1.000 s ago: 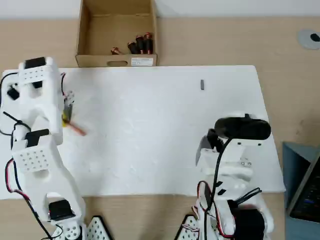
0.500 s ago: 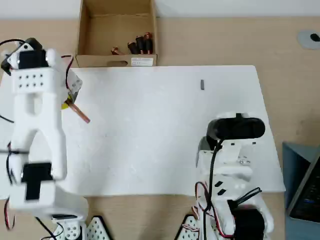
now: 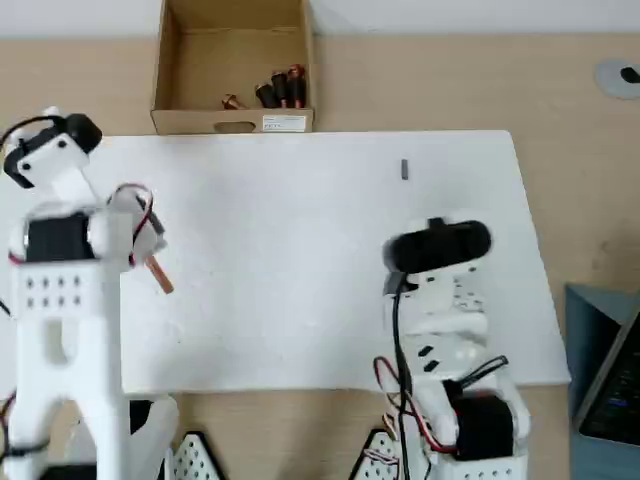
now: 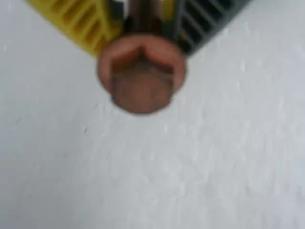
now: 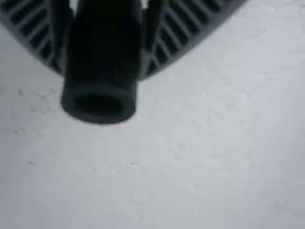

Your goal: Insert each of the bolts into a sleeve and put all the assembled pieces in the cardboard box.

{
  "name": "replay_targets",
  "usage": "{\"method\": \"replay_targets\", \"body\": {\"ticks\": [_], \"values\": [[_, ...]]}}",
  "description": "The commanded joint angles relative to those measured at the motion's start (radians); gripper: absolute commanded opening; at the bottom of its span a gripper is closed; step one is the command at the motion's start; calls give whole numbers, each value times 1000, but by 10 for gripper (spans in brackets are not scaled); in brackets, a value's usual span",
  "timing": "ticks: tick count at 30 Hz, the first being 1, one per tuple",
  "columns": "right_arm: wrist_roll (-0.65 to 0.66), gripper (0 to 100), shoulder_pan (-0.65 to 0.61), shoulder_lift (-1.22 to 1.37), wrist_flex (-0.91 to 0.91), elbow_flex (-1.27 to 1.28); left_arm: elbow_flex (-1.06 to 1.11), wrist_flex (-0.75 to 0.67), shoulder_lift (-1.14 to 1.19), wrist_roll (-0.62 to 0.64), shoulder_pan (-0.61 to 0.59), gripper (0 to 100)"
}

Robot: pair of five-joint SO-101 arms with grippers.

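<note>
Pairing step. Bolt [image 4: 141,71] pinched in left gripper [image 4: 143,21] over the mat's [image 3: 320,260] left side. Sleeve [image 5: 100,81] pinched in right gripper [image 5: 102,28], seemingly over its right side (hidden under the arm from above). Next: bring together, line up with bore, push home, then cardboard box [image 3: 165,70].

Tan table [image 3: 450,85] — white mat [image 3: 300,290], cardboard box [image 3: 200,122]

Coppery metal bolt [image 4: 141,76], matt black plastic sleeve [image 5: 100,67], grainy white mat [image 3: 300,250], cardboard box [image 3: 200,122].
</note>
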Motion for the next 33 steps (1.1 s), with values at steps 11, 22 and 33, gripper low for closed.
{"method": "replay_targets", "body": {"ticks": [11,22,33], "values": [[11,9,-338,-5,-259,147,479,-400,-415,-110,12,2],[8,9,-501,-5,-462,268,776,-606,-802,-133,175,2],[11,9,-607,-5,-594,361,945,-695,-1173,-130,315,2]]}}
